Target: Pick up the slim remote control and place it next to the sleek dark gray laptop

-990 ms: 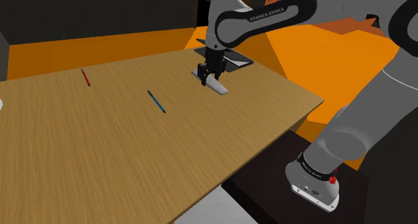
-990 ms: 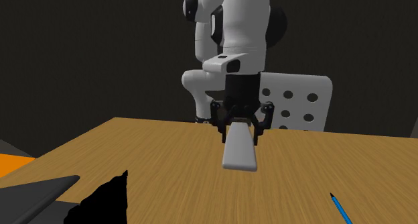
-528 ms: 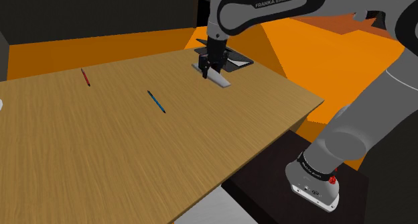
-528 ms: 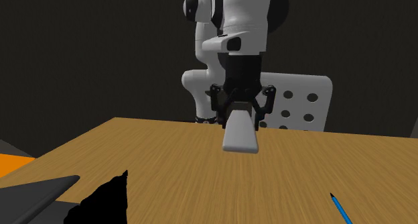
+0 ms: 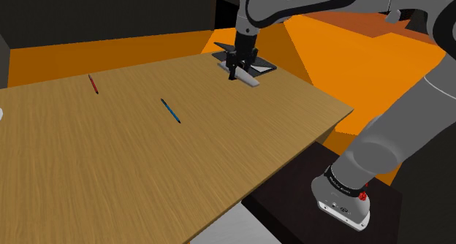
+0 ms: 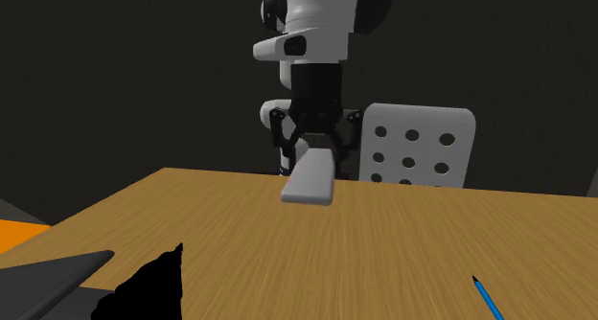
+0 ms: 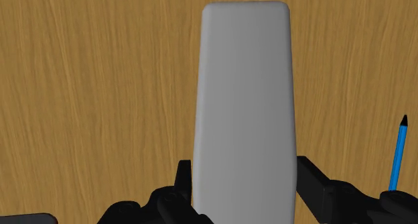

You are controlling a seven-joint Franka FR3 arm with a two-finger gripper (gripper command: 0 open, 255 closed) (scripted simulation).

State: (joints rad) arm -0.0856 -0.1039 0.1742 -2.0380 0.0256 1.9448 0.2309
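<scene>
Orange floor (image 5: 380, 82) is showing around a big wooden table (image 5: 109, 169) in the shoulder view. Near the upper left of that picture, a red pen (image 5: 93, 84) is lying on the wood. A little to its right, closer to the middle, a blue pen (image 5: 170, 110) is lying flat, well apart from the red one. Going further right, near the top middle, the black gripper (image 5: 235, 73) is pointing down and squeezing a grey remote (image 5: 250, 78). The remote is held up just in front of a dark laptop (image 5: 263, 66) at the table's far corner. The white arm (image 5: 409, 126) is filling the right side.

In the second exterior view, the dark laptop (image 6: 48, 280) is lying at the lower left. Next to it, a black area (image 6: 144, 289) is cutting into the wood. In the middle, the gripper (image 6: 312, 153) is hanging down with the remote (image 6: 309, 179) clamped in it, and the remote seems to be up off the table (image 6: 431, 251). To the right, a white chair (image 6: 417, 146) with round holes is standing behind the table. At the lower right, the blue pen (image 6: 487, 299) is peeking in.

In the wrist view, the two black fingers (image 7: 313, 182) are pressing on both sides of the remote (image 7: 244, 88). The blue pen (image 7: 399, 152) is lying beside one finger.
</scene>
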